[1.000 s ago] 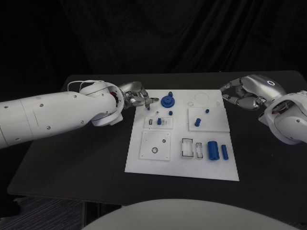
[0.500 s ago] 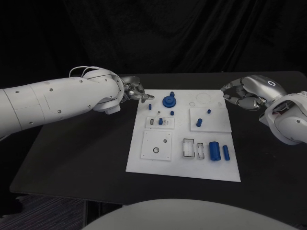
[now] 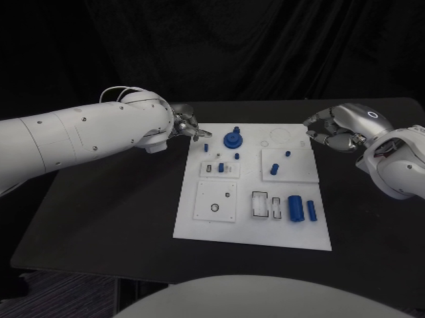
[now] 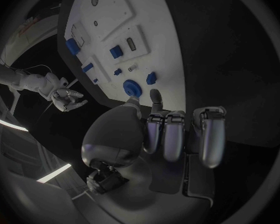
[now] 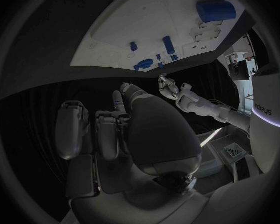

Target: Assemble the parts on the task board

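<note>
My left hand [image 3: 186, 126]: has lowered a little over the task board's top-left corner, fingers curled, holding nothing.
My right hand [image 3: 335, 130]: unmoved, fingers curled, empty.
Blue gear [image 3: 233, 139]: unmoved.

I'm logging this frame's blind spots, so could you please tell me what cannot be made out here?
- Left hand, head view: palm hidden behind its own forearm, so a small held part cannot be ruled out.
- Right hand, head view: fingers curl inward, hiding the palm.
- Board slots: too small to tell filled from empty.
</note>
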`<state>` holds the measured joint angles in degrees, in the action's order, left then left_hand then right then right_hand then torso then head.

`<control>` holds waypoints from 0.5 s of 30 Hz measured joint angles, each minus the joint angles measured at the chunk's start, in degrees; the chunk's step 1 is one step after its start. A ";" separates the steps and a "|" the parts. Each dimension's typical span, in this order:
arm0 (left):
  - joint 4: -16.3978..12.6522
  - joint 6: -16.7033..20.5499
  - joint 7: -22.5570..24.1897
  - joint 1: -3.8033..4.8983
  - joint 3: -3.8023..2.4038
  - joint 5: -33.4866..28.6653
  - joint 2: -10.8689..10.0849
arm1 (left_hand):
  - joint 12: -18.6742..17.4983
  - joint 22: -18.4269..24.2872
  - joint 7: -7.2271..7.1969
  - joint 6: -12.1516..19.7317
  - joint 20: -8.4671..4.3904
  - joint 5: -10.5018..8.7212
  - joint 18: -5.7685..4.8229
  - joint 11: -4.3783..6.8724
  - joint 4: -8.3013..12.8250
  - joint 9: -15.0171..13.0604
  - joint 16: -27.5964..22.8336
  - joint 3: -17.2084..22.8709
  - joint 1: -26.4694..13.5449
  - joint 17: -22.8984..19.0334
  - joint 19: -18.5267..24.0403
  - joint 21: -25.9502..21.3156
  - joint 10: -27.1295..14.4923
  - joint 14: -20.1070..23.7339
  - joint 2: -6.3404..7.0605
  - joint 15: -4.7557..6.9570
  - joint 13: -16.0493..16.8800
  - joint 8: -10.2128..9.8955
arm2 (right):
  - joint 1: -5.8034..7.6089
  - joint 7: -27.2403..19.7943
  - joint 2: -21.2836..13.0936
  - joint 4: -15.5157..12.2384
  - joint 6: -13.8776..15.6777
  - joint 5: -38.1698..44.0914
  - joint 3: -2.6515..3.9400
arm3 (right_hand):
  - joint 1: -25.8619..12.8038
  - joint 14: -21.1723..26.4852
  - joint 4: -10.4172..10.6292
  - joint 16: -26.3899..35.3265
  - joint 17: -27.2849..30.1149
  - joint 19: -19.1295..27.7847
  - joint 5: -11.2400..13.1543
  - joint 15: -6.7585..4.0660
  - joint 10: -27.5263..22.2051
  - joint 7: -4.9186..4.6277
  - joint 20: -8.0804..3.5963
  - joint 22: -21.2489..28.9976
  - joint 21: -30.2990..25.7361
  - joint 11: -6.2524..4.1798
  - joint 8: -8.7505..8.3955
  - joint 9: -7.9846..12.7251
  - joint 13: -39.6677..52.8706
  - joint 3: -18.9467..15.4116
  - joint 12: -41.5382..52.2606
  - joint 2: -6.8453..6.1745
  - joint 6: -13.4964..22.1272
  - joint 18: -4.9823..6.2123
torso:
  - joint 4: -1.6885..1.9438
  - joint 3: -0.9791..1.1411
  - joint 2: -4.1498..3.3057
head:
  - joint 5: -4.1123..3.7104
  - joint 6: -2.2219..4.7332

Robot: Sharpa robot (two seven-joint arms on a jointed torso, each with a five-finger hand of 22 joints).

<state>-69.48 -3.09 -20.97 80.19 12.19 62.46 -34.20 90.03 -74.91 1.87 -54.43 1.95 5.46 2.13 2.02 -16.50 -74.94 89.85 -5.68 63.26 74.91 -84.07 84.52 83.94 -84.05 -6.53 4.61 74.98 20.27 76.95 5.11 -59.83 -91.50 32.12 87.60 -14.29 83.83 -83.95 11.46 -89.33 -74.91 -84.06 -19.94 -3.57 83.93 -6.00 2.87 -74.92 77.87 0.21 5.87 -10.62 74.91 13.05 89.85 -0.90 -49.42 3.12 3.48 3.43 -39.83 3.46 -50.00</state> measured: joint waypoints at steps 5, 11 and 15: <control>1.13 -0.88 0.10 -0.04 0.00 0.15 0.82 | 0.00 0.00 0.59 0.59 0.00 0.00 0.00 -0.19 -0.02 0.00 0.00 -0.30 -0.05 0.00 0.00 0.00 0.19 0.00 -0.05 0.00 0.00 -1.11 | 0.00 0.04 -0.06 -0.09 -0.01 0.00 0.00 | 0.00 0.00 0.00 0.00 0.00 0.00 0.00 0.00 0.00 0.00 0.00 0.00 0.00 0.00 0.00 0.00 0.00 0.00 0.00 0.00 0.00 0.00 | -0.01 0.03 0.09 | 0.01 0.00; 2.21 -1.61 0.40 -0.40 -0.01 0.22 1.65 | 0.00 0.00 0.89 1.30 0.21 0.73 0.00 -0.40 0.14 0.00 0.00 -0.46 -0.03 0.00 0.21 0.00 -0.02 0.00 -0.06 -0.43 0.00 -2.30 | 0.00 0.06 -0.11 -0.22 -0.03 -0.01 0.02 | 0.00 0.00 -0.16 0.00 0.00 0.00 0.00 0.00 0.00 0.00 0.00 0.00 0.00 0.00 0.00 -0.01 0.00 0.16 0.00 0.00 0.00 0.00 | -0.01 0.03 0.08 | -0.05 0.00; 2.84 -2.11 0.62 -0.88 0.00 0.25 2.11 | 0.00 0.00 0.89 1.30 0.44 1.14 0.00 -0.59 0.14 0.00 0.00 -0.46 0.24 0.00 -0.01 -0.24 0.18 0.00 -0.34 -0.43 0.00 -2.79 | 0.00 0.07 -0.16 -0.31 -0.05 -0.01 0.02 | 0.00 0.00 -0.16 0.00 0.00 0.00 0.00 0.00 0.00 0.00 0.00 0.00 0.00 0.00 -0.09 0.02 0.00 0.16 0.00 0.00 0.00 0.00 | 0.00 0.03 0.01 | -0.07 0.00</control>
<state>-66.64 -5.20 -20.35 79.31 12.19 62.71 -32.09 90.03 -74.91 2.76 -53.13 2.39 6.60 2.13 1.42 -16.36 -74.94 89.85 -6.14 63.50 74.91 -84.08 84.28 84.12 -84.05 -6.86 4.18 74.98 17.48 76.95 5.18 -59.99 -91.80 32.07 87.60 -14.28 83.83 -83.95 11.30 -89.33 -74.91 -84.06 -19.94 -3.57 83.93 -6.00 2.87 -74.91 77.87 0.21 5.78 -10.61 74.91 13.21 89.85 -0.90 -49.42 3.12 3.48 3.46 -39.82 3.39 -50.00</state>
